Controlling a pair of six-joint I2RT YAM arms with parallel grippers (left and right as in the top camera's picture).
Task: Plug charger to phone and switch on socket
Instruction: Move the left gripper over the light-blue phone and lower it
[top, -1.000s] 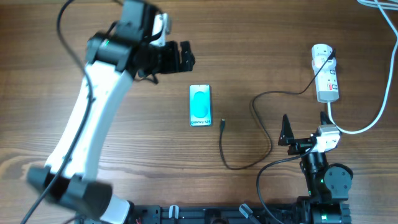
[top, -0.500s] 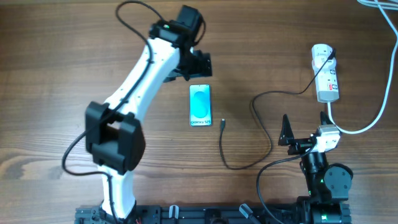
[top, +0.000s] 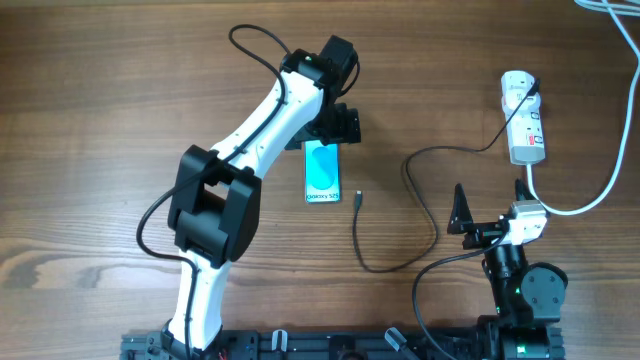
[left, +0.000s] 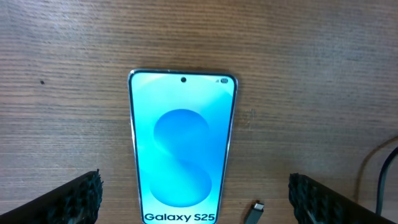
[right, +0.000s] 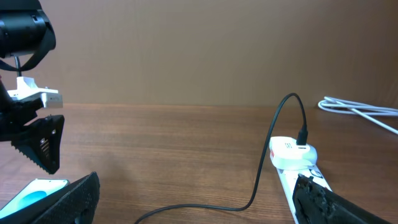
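The phone (top: 322, 172) lies flat at mid-table, its cyan screen lit; in the left wrist view the phone (left: 181, 149) sits below and between my spread fingers. My left gripper (top: 338, 124) hovers open over the phone's far end, with nothing held (left: 194, 186). The charger's black plug tip (top: 358, 197) (left: 254, 211) lies just right of the phone, and its cable (top: 400, 265) loops back to the white socket (top: 524, 120). My right gripper (top: 490, 205) stands open and empty near the front right (right: 196, 193), with the socket (right: 292, 152) close to its right finger.
A thicker white cable (top: 600, 190) curves from the socket toward the far right edge, also lying on the table at the right of the right wrist view (right: 360, 109). The left arm's white links (top: 250, 150) stretch across the table's left half.
The left arm has come down and slightly to the right, bringing its open gripper over the phone's far end. The right arm, phone and charger have not moved.
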